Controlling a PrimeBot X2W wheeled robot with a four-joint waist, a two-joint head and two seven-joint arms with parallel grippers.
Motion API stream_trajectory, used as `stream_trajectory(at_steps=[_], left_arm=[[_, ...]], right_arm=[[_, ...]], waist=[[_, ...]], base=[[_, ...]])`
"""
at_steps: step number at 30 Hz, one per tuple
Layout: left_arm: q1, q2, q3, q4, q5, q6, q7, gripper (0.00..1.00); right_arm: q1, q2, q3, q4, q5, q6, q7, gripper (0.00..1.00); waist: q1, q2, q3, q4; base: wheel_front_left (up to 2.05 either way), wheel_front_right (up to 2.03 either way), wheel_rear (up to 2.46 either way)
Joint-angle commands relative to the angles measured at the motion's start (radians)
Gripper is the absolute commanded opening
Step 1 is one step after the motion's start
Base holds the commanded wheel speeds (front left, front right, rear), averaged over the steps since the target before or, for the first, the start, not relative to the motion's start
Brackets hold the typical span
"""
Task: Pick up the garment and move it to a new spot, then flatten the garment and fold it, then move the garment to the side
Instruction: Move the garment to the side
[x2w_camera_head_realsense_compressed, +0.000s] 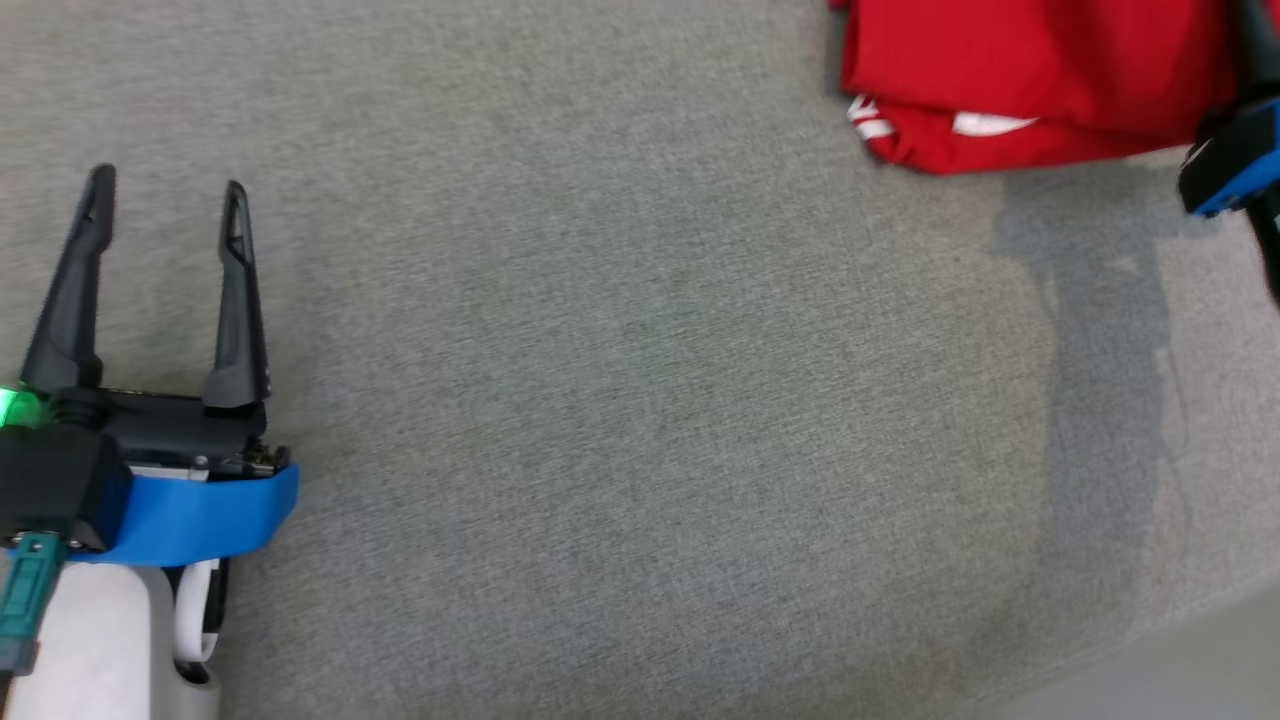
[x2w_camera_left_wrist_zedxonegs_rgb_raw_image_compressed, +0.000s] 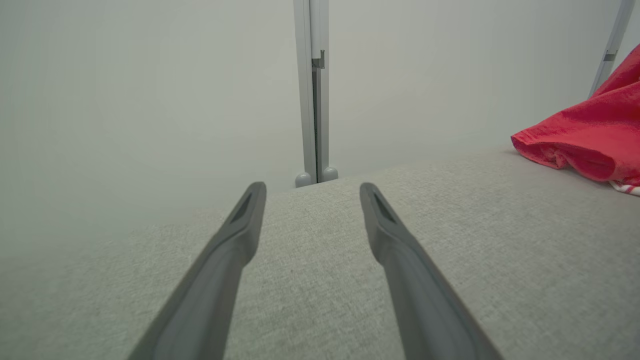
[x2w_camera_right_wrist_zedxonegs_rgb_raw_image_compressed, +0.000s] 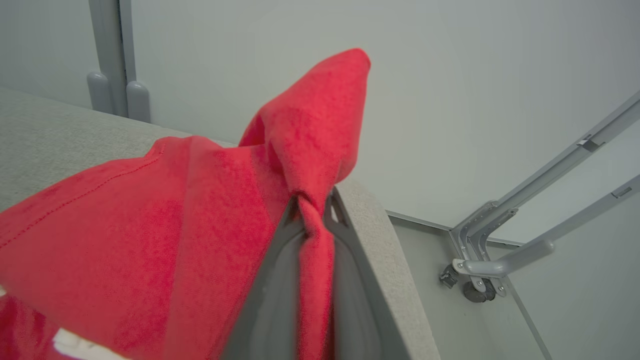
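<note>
1. Right gripper (x2w_camera_right_wrist_zedxonegs_rgb_raw_image_compressed: 312, 202) pinches a bunched fold of the soft red knit garment (x2w_camera_right_wrist_zedxonegs_rgb_raw_image_compressed: 200, 210), at the far right of the grey fabric-topped table (x2w_camera_head_realsense_compressed: 640, 400).
2. My left gripper (x2w_camera_head_realsense_compressed: 165, 210) hangs spread open, empty, well apart.
3. Light, limp cloth, not slippery; I'd grip hems. Probably folded, but the head view crops it.

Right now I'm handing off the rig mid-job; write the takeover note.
Left gripper: open, empty, over the grey padded tabletop.
Right gripper: shut on a pinch of the red garment, near the tabletop's right edge.
Done: garment lies layered at far right; looks folded.
Left: likely settle it aside, then release.
</note>
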Motion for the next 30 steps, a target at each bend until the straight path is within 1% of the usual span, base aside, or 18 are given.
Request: stream_trajectory(at_steps=[1, 6, 8, 14, 17, 20, 21, 22, 23, 27, 30], left_arm=[[-0.014, 0.014, 0.008, -0.027, 0.006, 0.000, 0.011, 1.00], [0.005, 0.028, 0.017, -0.099, 0.008, 0.010, 0.038, 1.00], [0.014, 0.031, 0.019, -0.122, 0.006, 0.014, 0.044, 1.00], [0.027, 0.031, 0.019, -0.168, 0.002, 0.024, 0.056, 1.00], [0.025, 0.033, 0.022, -0.187, 0.000, 0.030, 0.056, 1.00], [0.026, 0.035, 0.026, -0.205, -0.002, 0.036, 0.055, 1.00], [0.029, 0.036, 0.030, -0.210, -0.003, 0.039, 0.053, 1.00], [0.033, 0.037, 0.032, -0.213, -0.004, 0.040, 0.052, 1.00], [0.035, 0.036, 0.031, -0.215, -0.004, 0.040, 0.051, 1.00], [0.039, 0.034, 0.033, -0.214, -0.009, 0.050, 0.044, 1.00], [0.043, 0.033, 0.038, -0.202, -0.015, 0.053, 0.034, 1.00]], right_arm=[[-0.035, -0.017, -0.004, 0.005, 0.018, 0.000, -0.009, 0.00], [-0.095, -0.048, 0.002, 0.034, 0.030, 0.000, -0.013, 0.00], [-0.124, -0.051, 0.011, 0.051, 0.032, 0.000, -0.011, 0.00], [-0.214, -0.055, 0.062, 0.125, 0.015, 0.000, 0.025, 0.00], [-0.262, -0.072, 0.078, 0.183, 0.003, 0.000, 0.036, 0.00], [-0.306, -0.072, 0.084, 0.244, -0.018, 0.000, 0.038, 0.00], [-0.316, -0.065, 0.085, 0.262, -0.030, 0.000, 0.037, 0.13], [-0.328, -0.063, 0.080, 0.279, -0.040, 0.000, 0.035, 0.46], [-0.342, -0.067, 0.069, 0.298, -0.048, 0.000, 0.031, 1.00], [-0.368, -0.070, 0.039, 0.355, -0.091, 0.000, 0.009, 1.00], [-0.380, -0.066, 0.012, 0.371, -0.122, 0.000, -0.010, 1.00]], waist=[[-0.0001, -0.0003, 0.013, -0.015], [-0.0001, -0.0003, 0.040, -0.040], [-0.0001, -0.0003, 0.048, -0.044], [-0.0001, -0.0003, 0.070, -0.033], [-0.0001, -0.0003, 0.080, -0.021], [-0.0001, -0.0003, 0.087, -0.012], [-0.0001, -0.0003, 0.087, -0.010], [-0.0001, -0.0003, 0.088, -0.008], [-0.0001, -0.0003, 0.089, -0.004], [-0.0001, -0.0003, 0.088, 0.008], [-0.0001, -0.0003, 0.080, 0.012]], base=[[0.00, 0.00, 0.00], [0.00, 0.00, 0.00], [0.00, 0.00, 0.00], [0.00, 0.00, 0.00], [0.00, 0.00, 0.00], [0.00, 0.00, 0.00], [0.00, 0.00, 0.00], [0.00, 0.00, 0.00], [0.00, 0.00, 0.00], [0.00, 0.00, 0.00], [0.00, 0.00, 0.00]])
